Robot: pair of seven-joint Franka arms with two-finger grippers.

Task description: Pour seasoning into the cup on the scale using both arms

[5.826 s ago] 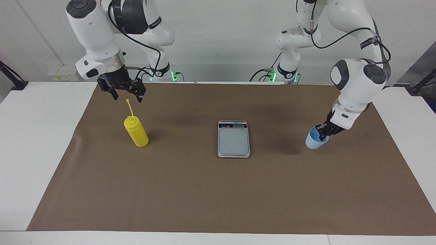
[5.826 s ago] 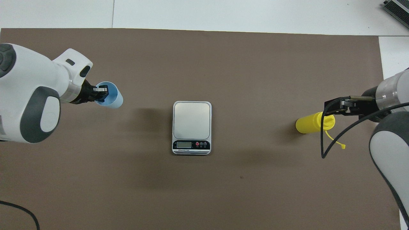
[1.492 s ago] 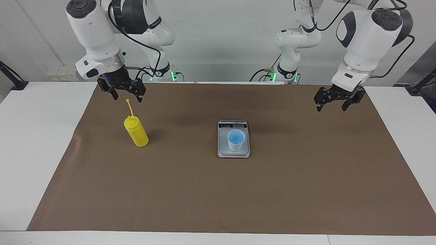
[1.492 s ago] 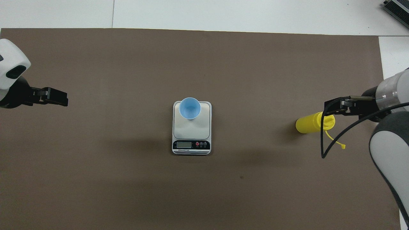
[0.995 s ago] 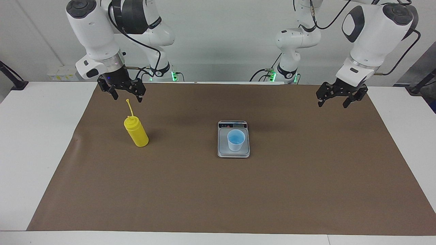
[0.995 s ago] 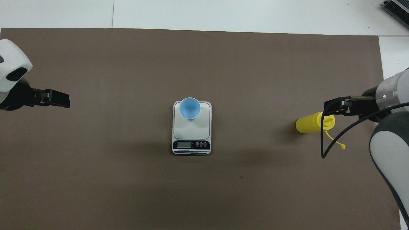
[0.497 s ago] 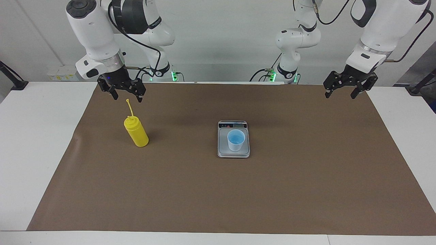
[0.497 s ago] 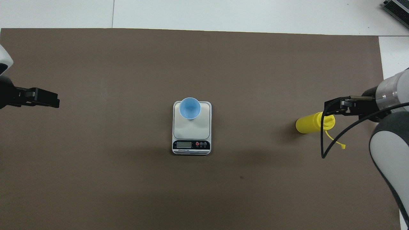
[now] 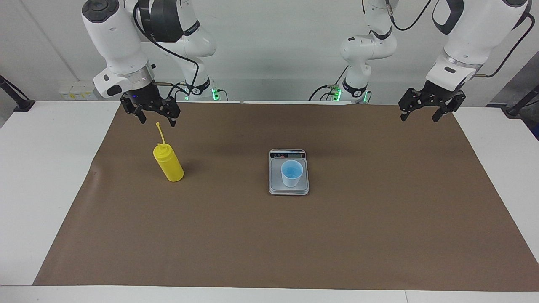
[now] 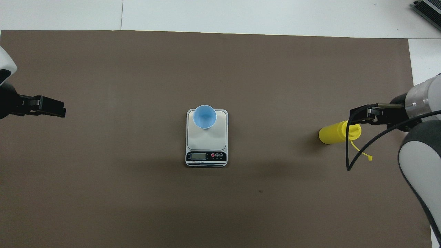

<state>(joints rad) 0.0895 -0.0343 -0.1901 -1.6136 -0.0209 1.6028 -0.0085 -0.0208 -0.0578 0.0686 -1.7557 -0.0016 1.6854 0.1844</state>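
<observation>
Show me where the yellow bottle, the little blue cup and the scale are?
yellow bottle (image 9: 169, 166), facing view, middle of its body.
blue cup (image 9: 291, 174), facing view, its side wall.
scale (image 10: 206, 141), overhead view, bare weighing plate.

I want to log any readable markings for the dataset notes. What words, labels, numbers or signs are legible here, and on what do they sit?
No text can be read for certain.
Scale display strip: a blank-looking screen, three small round buttons, and a line of white print below, all too small to read.
Yellow squeeze bottle: no label visible.
Cup: no markings visible.
Arms: small dark print on a link, too small to read.
</observation>
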